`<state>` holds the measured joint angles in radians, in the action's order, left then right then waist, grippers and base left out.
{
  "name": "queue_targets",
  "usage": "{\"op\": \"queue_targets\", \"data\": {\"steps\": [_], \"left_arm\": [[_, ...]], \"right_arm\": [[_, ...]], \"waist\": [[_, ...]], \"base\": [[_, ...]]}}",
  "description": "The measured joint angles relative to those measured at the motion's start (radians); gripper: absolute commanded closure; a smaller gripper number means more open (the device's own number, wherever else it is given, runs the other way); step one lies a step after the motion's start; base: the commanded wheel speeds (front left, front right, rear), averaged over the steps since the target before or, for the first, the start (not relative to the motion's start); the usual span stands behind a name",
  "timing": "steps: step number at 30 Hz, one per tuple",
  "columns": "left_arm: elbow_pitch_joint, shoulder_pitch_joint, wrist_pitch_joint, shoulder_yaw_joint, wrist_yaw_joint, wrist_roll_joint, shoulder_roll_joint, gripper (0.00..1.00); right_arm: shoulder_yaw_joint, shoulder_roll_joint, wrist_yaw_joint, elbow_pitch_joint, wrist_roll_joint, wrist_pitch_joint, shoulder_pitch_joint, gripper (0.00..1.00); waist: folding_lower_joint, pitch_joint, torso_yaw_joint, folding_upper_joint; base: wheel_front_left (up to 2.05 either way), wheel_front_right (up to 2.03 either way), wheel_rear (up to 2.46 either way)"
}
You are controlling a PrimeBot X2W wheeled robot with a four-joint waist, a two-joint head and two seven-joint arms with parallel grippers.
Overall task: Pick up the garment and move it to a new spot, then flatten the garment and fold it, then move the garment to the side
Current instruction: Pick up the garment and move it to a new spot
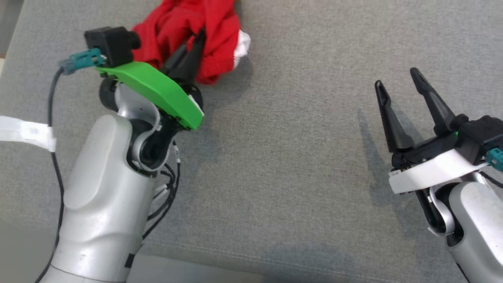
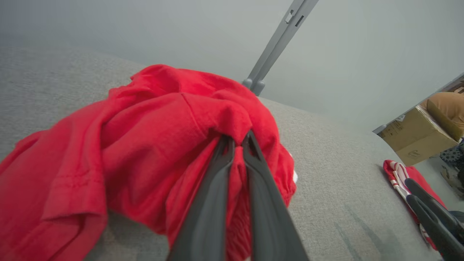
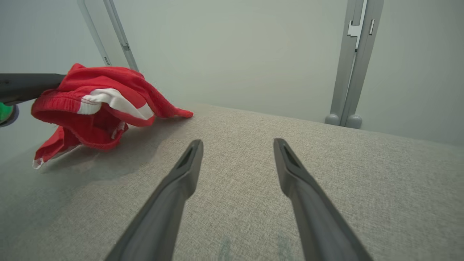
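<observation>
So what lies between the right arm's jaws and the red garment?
Only bare grey cloth surface, with shadows. The head view shows the whole stretch from the red garment to the right jaws.

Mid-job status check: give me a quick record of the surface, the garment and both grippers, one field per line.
surface: grey fabric
garment: red with white trim, crumpled, far left on the surface
left gripper: shut on the garment, pinching a fold
right gripper: open, holding nothing, over bare surface on the right
task stage: pick-up; garment not yet flattened or folded
</observation>
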<state>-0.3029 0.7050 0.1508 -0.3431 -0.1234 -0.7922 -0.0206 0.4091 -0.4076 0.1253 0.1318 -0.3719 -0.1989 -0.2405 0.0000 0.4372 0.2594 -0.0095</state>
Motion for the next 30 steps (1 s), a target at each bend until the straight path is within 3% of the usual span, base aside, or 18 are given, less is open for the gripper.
{"op": "queue_targets", "data": {"steps": [6,11,18,23,26,30], "left_arm": [[0.093,-0.037,0.089,-0.15,0.0,-0.093,0.003,1.0],[0.237,-0.05,0.142,-0.265,0.0,-0.29,-0.006,1.0],[0.337,-0.087,0.215,-0.321,0.005,-0.494,-0.006,1.0],[0.205,-0.134,0.305,-0.267,0.119,-0.496,-0.007,1.0],[0.122,-0.141,0.392,-0.279,0.146,-0.492,-0.059,1.0],[0.013,-0.134,0.419,-0.223,0.186,-0.425,-0.199,1.0]], "right_arm": [[0.003,0.05,0.0,-0.034,-0.017,-0.012,0.027,0.0],[-0.009,0.077,0.0,-0.058,-0.02,-0.021,0.043,0.0],[0.009,0.096,0.0,-0.081,-0.027,-0.029,0.064,0.0],[0.008,0.096,0.0,-0.093,-0.027,-0.03,0.072,0.0],[0.016,0.096,0.0,-0.095,-0.027,-0.03,0.086,0.0],[0.051,0.096,-0.014,-0.093,-0.023,-0.03,0.083,0.0]], "waist": [[0.0,-0.056,-0.065,0.0],[0.0,-0.093,-0.132,0.0],[0.0,-0.13,-0.215,0.0],[0.0,-0.156,-0.277,0.0],[0.0,-0.168,-0.308,0.0],[0.0,-0.174,-0.339,0.0]], "base": [[0.0,0.0,0.0],[0.0,0.0,0.0],[0.0,0.0,0.0],[0.0,0.0,0.0],[0.0,0.0,0.0],[0.0,0.0,0.0]]}}
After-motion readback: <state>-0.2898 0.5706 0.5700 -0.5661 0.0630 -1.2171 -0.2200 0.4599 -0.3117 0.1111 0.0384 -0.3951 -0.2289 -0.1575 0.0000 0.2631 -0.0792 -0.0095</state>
